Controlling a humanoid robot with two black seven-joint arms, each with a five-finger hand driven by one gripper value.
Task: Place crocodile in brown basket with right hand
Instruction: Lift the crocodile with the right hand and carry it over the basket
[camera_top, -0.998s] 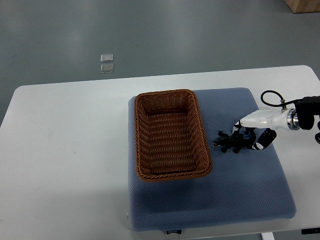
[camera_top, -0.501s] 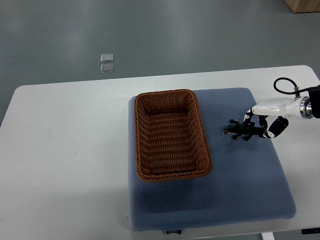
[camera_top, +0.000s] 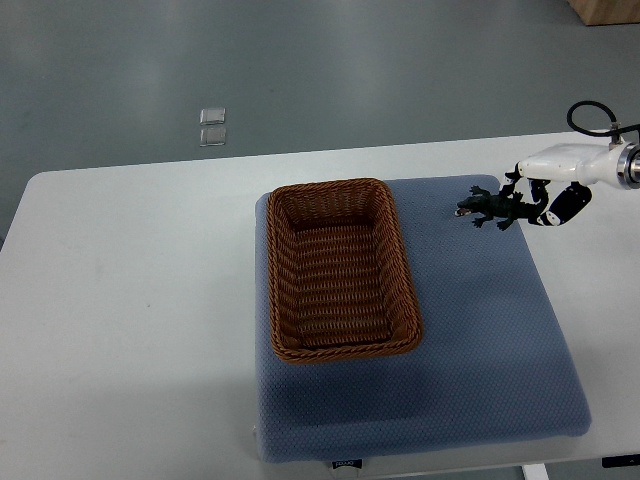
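My right robot hand (camera_top: 552, 190) grips the crocodile (camera_top: 492, 208); I steer it toward eight o'clock, clearing the brown basket (camera_top: 406, 272) rim before release.

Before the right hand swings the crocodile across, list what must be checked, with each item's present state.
1. Right hand shut on the dark green toy crocodile, gripping its tail end: ok.
2. Brown woven basket upright on the blue padded mat, opening facing up: ok.
3. Nothing inside the basket: ok.
4. Mat between crocodile and basket free of obstacles: ok.
5. Crocodile above the basket opening: not ok; it is off to the basket's right, near the mat's far right corner.
6. Crocodile high enough to pass over the rim: cannot tell from this one steep view.
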